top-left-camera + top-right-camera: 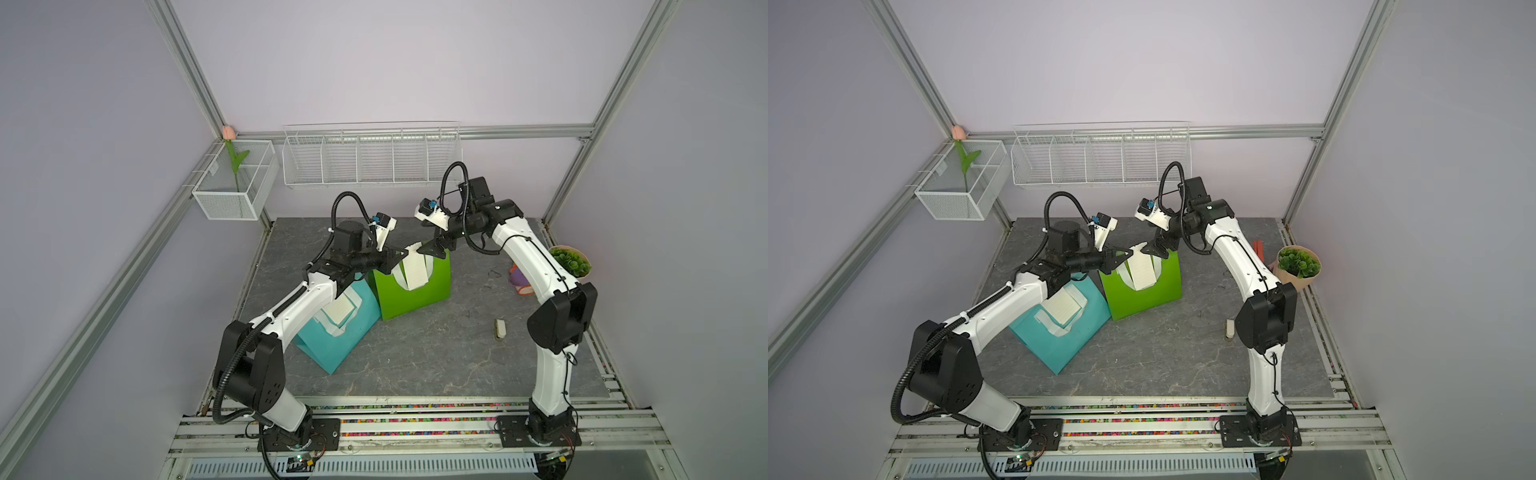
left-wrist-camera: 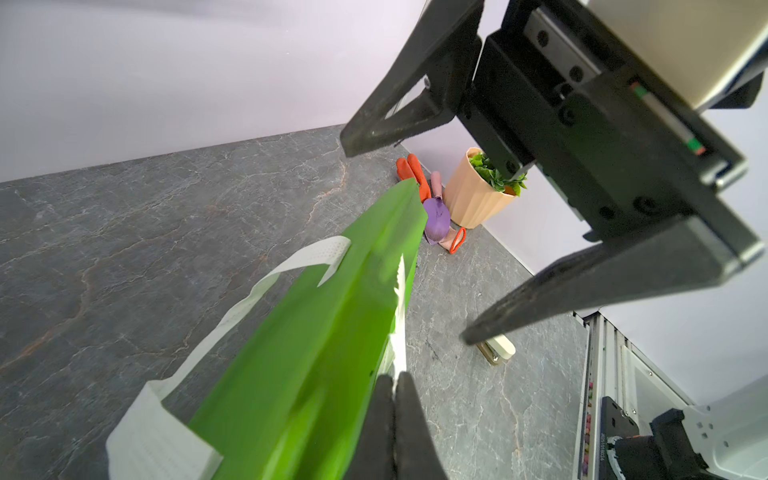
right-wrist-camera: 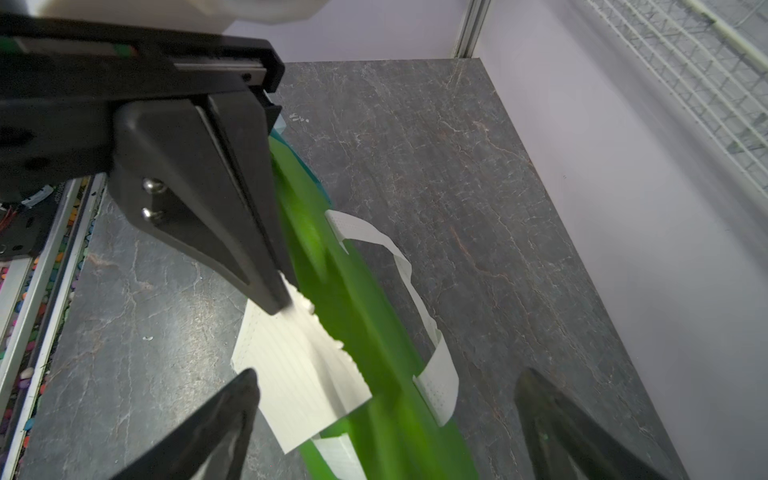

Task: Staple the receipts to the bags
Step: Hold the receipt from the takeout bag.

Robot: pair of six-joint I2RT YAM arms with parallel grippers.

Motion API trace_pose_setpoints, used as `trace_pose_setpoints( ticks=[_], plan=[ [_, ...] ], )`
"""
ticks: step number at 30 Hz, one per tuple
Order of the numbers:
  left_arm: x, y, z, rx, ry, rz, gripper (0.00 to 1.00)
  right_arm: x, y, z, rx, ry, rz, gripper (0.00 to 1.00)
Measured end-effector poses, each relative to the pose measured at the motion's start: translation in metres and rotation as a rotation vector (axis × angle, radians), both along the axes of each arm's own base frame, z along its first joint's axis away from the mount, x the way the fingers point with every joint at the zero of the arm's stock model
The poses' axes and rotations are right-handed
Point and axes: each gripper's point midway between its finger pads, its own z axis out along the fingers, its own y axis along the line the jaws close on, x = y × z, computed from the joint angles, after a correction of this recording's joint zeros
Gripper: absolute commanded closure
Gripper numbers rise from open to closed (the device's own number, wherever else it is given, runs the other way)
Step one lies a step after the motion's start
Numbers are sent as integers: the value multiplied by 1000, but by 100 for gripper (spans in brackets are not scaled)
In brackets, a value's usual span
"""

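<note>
L gripper (image 1: 406,252) pinches receipt (image 1: 415,270) to green bag's (image 1: 415,297) top edge; R gripper (image 1: 431,249) hangs wide open, empty, just above it; stapler (image 1: 500,328) lies well apart from green bag, R-arm side. Pinch must hold firm; R should fetch stapler, staple beside pinch.
</note>
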Motion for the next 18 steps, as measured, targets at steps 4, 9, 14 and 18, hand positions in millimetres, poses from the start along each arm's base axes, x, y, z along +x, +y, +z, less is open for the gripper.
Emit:
trace_pose_setpoints(
  ticks=[4,9,14,18],
  plan=[
    [3,-2,-10,8,23,-1,100,0,9,-18,-27,38,18,4],
    [3,-1,-24,34,59,5,100,5,11,-37,-56,83,15,8],
    [5,0,-25,40,58,15,100,13,13,-44,-68,87,9,10],
    [8,2,-24,48,42,32,100,12,13,-46,-76,94,10,17]
  ],
)
